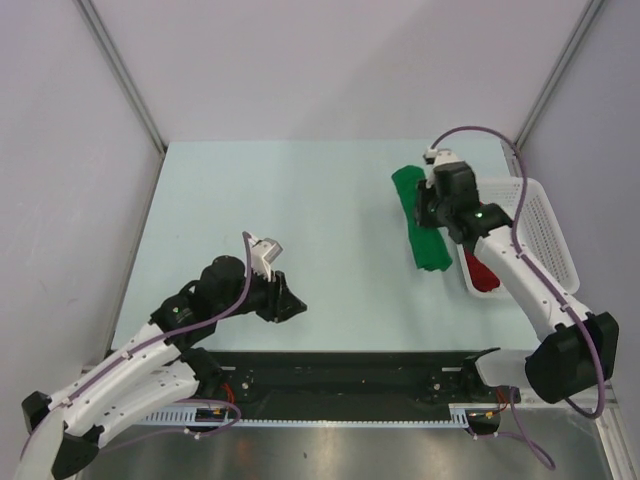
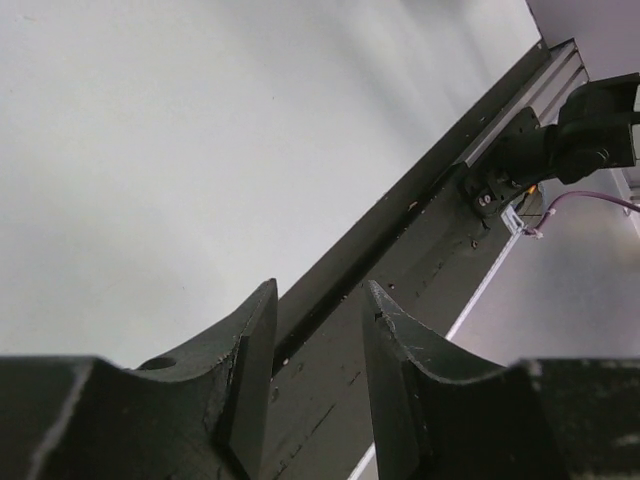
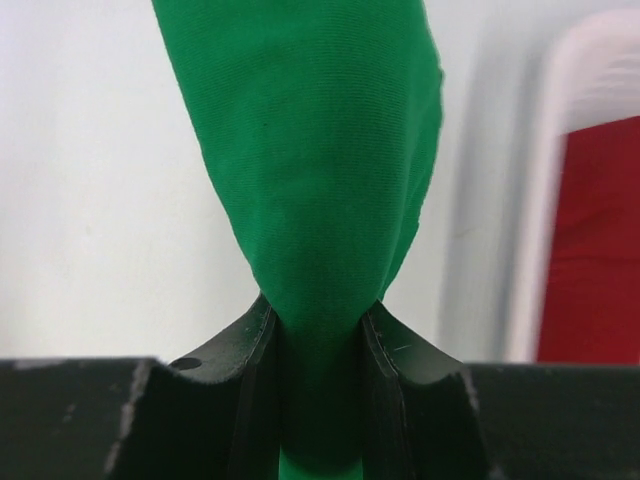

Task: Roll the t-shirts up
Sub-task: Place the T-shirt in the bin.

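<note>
right gripper [image 3: 318, 330] clamped on the green t-shirt [image 1: 430, 250], a long bundle held up above the table [image 1: 300, 190] near its far right corner, just beside the white basket [image 1: 548, 235]. red t-shirt [image 1: 481, 272] sits rolled inside the basket's near end. left gripper [image 2: 318, 320] by the table's front edge, fingers parted, holding nothing.

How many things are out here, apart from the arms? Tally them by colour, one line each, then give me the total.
Green t-shirt: 1
Red t-shirt: 1
White mesh basket: 1
Total: 3
</note>
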`<state>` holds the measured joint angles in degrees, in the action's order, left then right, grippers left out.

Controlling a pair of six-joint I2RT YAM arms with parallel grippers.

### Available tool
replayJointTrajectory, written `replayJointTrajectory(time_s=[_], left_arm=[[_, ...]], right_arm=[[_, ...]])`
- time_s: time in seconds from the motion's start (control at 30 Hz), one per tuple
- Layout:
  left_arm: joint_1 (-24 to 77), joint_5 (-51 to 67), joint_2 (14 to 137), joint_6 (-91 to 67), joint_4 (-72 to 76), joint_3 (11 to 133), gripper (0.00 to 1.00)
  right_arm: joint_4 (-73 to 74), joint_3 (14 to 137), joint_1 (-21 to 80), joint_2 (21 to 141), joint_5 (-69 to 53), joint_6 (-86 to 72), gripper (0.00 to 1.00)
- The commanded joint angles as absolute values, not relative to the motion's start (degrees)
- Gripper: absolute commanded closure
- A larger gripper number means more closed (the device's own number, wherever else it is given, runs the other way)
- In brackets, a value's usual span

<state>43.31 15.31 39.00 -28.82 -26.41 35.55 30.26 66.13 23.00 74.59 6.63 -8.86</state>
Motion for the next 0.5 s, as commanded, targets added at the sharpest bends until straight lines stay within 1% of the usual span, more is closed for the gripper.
replayJointTrajectory(time_s=[0.0,0.03,0.13,0.17,0.2,0.27,0.33,0.37,0.47], left_arm=[[43.0,17.8,36.6,-27.1,-26.0,36.1,0.57],[43.0,17.8,36.2,-26.8,-26.2,36.1,0.57],[43.0,17.3,34.2,-26.8,-25.9,35.8,0.57],[43.0,17.1,33.8,-26.8,-25.8,35.8,0.57],[43.0,17.1,33.4,-26.7,-25.7,35.7,0.57],[42.9,17.3,32.7,-26.7,-25.4,35.6,0.57],[42.9,17.3,31.9,-26.7,-25.5,35.6,0.57],[42.9,17.1,31.6,-26.6,-25.7,35.5,0.57],[42.9,16.6,31.3,-26.9,-25.8,35.6,0.57]], right_arm=[[35.8,74.1,13.7,73.6,2.6,-3.8,1.00],[36.7,75.3,10.0,74.0,1.4,-2.4,1.00],[38.3,79.8,3.8,75.6,-5.6,-0.4,1.00],[38.4,80.6,0.2,76.1,-10.9,-0.2,1.00],[38.0,81.2,-3.3,76.6,-13.5,-0.2,1.00],[37.2,81.4,-8.5,78.1,-20.3,-0.2,1.00],[37.3,82.2,-11.1,79.4,-23.2,-0.2,1.00],[37.4,82.4,-14.9,81.2,-27.0,-0.2,1.00],[36.2,82.6,-22.0,84.4,-36.0,-0.8,1.00]])
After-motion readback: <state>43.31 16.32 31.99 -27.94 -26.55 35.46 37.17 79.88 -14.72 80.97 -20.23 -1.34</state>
